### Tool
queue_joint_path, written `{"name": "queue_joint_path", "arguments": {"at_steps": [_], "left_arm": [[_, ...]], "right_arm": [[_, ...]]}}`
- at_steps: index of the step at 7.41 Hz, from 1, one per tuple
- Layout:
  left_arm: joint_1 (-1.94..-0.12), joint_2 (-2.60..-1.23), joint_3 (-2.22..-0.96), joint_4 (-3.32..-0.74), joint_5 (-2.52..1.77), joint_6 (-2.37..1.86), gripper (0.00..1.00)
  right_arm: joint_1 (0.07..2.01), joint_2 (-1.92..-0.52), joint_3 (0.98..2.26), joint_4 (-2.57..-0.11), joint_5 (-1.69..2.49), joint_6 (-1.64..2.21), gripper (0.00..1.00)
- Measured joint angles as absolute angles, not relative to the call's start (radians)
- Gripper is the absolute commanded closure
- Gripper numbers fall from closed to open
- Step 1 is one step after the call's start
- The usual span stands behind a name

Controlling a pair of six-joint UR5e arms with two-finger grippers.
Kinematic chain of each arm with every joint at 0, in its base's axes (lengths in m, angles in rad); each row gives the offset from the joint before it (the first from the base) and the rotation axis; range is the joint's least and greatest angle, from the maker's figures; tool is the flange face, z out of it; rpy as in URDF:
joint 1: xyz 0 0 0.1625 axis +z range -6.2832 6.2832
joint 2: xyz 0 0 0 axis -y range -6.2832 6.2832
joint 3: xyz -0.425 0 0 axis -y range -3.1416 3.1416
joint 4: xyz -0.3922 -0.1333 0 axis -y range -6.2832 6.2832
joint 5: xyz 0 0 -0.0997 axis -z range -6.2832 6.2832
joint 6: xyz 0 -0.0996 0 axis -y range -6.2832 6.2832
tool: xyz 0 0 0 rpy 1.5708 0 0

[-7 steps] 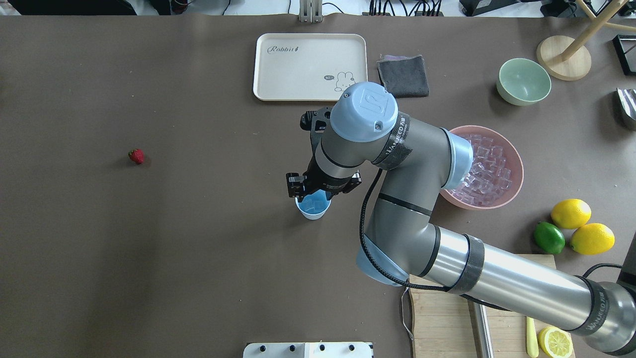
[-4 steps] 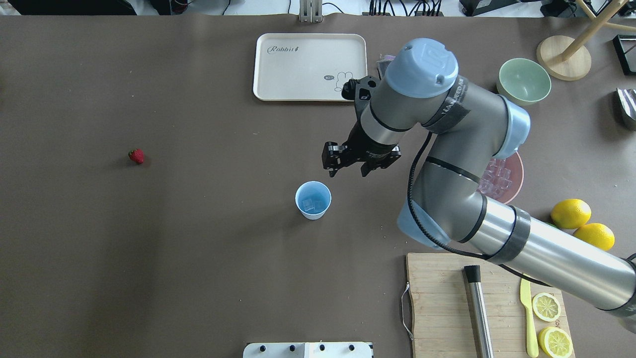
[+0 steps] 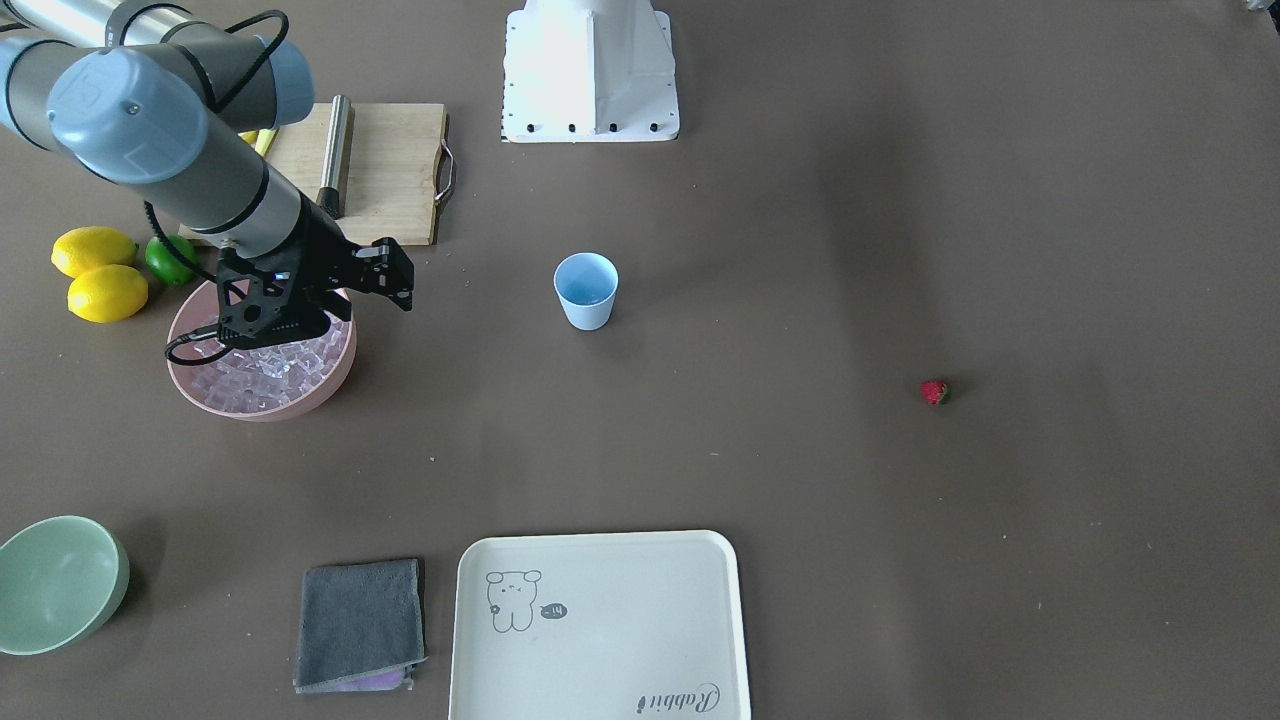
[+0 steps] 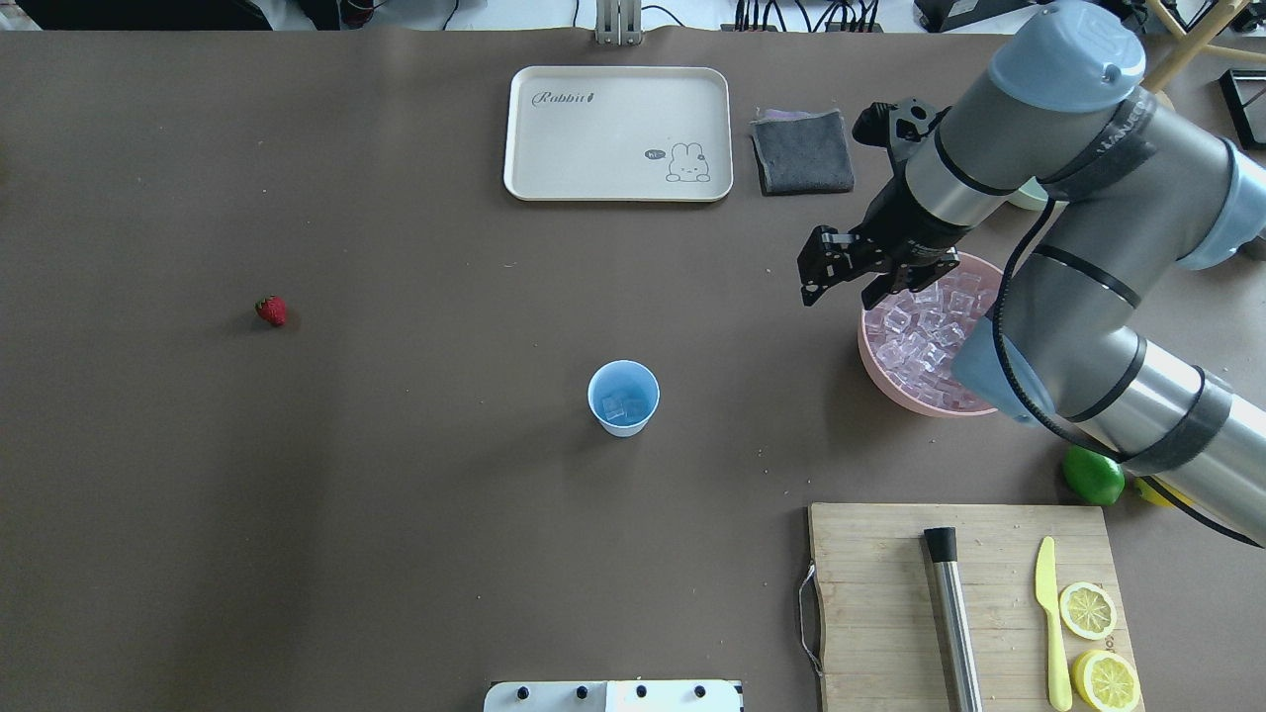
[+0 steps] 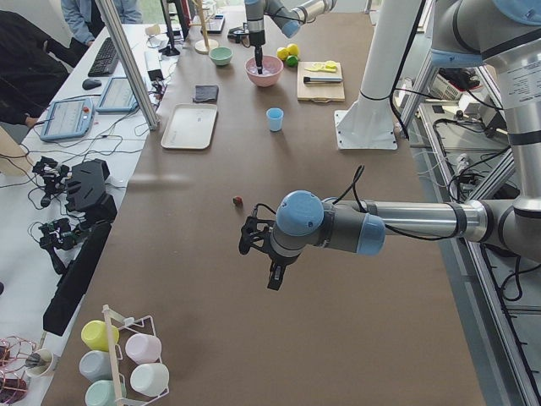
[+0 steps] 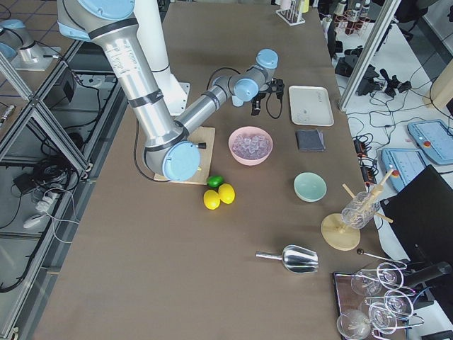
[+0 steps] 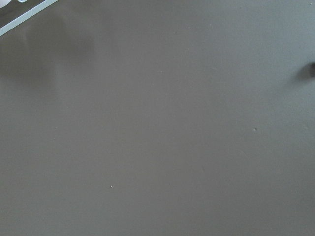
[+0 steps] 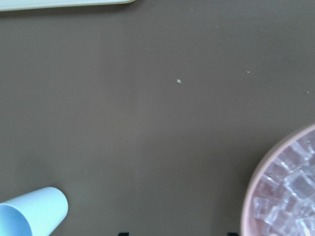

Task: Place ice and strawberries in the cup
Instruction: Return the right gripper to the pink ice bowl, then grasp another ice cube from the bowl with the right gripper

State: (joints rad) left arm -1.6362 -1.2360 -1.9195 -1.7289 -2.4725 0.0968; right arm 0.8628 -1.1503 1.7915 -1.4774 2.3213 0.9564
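Observation:
The pale-blue cup (image 4: pixel 623 398) stands upright mid-table with a clear ice cube inside; it also shows in the front view (image 3: pixel 586 290) and the right wrist view (image 8: pixel 29 216). More ice (image 4: pixel 920 336) fills the pink bowl (image 4: pixel 870 371). My right gripper (image 4: pixel 841 295) is open and empty, hovering over the bowl's cup-side rim, well to the right of the cup. The strawberry (image 4: pixel 271 311) lies alone far left. My left gripper (image 5: pixel 277 263) shows only in the left side view, near the strawberry (image 5: pixel 237 201); it is open.
A cream tray (image 4: pixel 618 133) and a grey cloth (image 4: pixel 803 150) lie at the far edge. A cutting board (image 4: pixel 880 603) holds a steel cylinder, a knife and lemon halves. Lemons (image 3: pixel 95 270), a lime (image 4: pixel 1093 475) and a green bowl (image 3: pixel 55 580) are on the right side.
My right gripper has left its place just above the cup and swung right and away to the pink bowl's rim. The cup and strawberry have not moved.

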Motion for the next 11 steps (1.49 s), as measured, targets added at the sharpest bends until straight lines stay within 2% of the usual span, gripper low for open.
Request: {"name": "queue_joint_path", "arguments": {"at_steps": [5,8,11], "left_arm": [[-1.641,-1.236,-1.919,-1.727,-2.478,0.097,0.03],[-1.641,-1.238,-1.920,-1.727,-2.479,0.097,0.02],[-1.642,-1.239,-1.920,-1.727,-2.479,0.097,0.02]], "right_arm": [[0.928,-1.306,1.777,-1.390,2.329,0.835,0.26],[0.923,-1.323,1.719,-1.280,2.333,0.870,0.26],[0.871,-1.319,1.728,-1.259,2.337,0.956,0.28]]}}
